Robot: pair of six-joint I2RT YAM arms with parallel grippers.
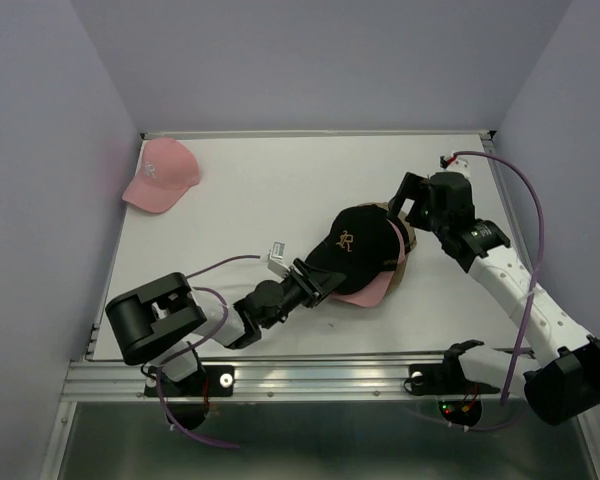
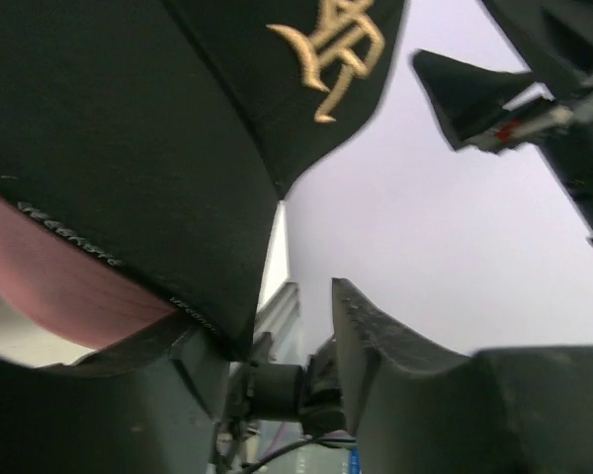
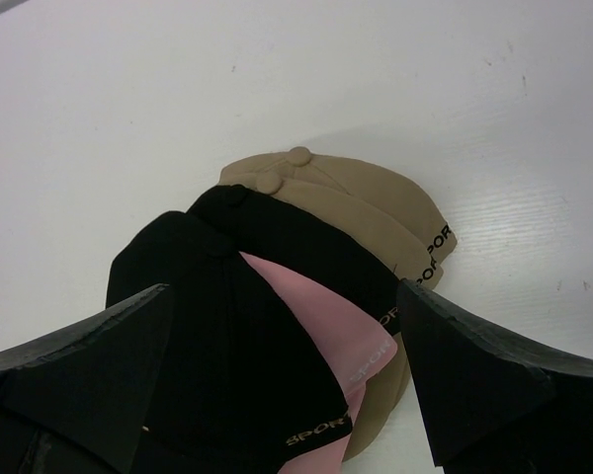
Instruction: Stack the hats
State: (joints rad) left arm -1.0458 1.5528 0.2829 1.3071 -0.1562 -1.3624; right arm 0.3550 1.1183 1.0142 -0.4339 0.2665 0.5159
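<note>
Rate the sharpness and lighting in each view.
Top external: evenly lit, sharp, only a soft shadow under the stack of hats. Left wrist: black cap crowds the left, dark, slightly blurred. Right wrist: stack sharp, own fingers soft silhouettes.

Hat stack point(image 1: 362, 252) blocks centre-right; open table point(image 1: 250, 195) left of it; pink hat point(image 1: 162, 176) far-left corner.

Stack of caps point(image 1: 376, 290), gold-lettered black cap point(image 1: 352, 243) on top, pink and tan beneath; lone pink cap point(image 1: 162, 175), far-left corner
</note>
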